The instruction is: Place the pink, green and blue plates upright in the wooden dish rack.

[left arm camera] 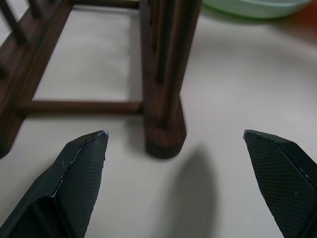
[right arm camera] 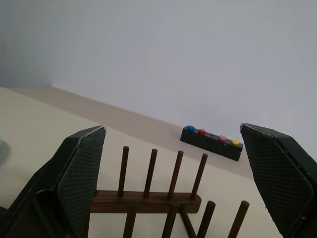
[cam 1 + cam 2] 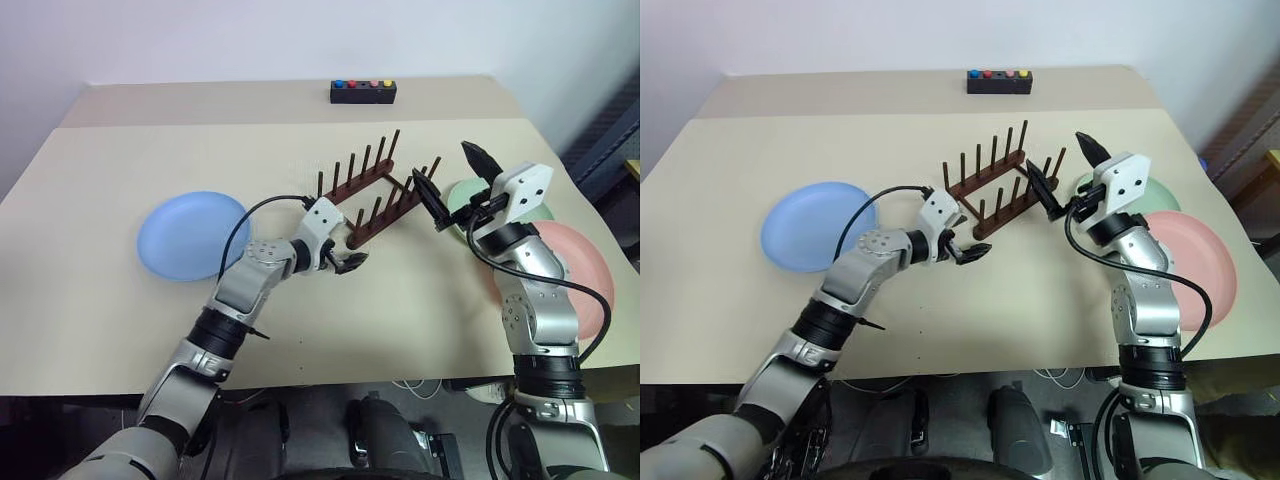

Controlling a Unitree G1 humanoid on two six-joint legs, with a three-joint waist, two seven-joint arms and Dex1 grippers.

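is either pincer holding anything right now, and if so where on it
Nothing is held. The left pincer is open at the near end of the wooden dish rack, and the right pincer is open in the air above it.

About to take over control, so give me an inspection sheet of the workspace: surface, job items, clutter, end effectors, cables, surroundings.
Surface: beige table, bare around the rack.
Job's things: rack empty, standing mid-table; blue plate flat on the robot's left; green plate and pink plate flat on its right, the two overlapping.
Clutter: black button box at the far edge.
End effectors: left end effector open, low at the rack's near end, empty; right end effector open, raised beside the rack, empty.
Cables: black cable on each forearm, clear of the rack.
Surroundings: plain wall behind.
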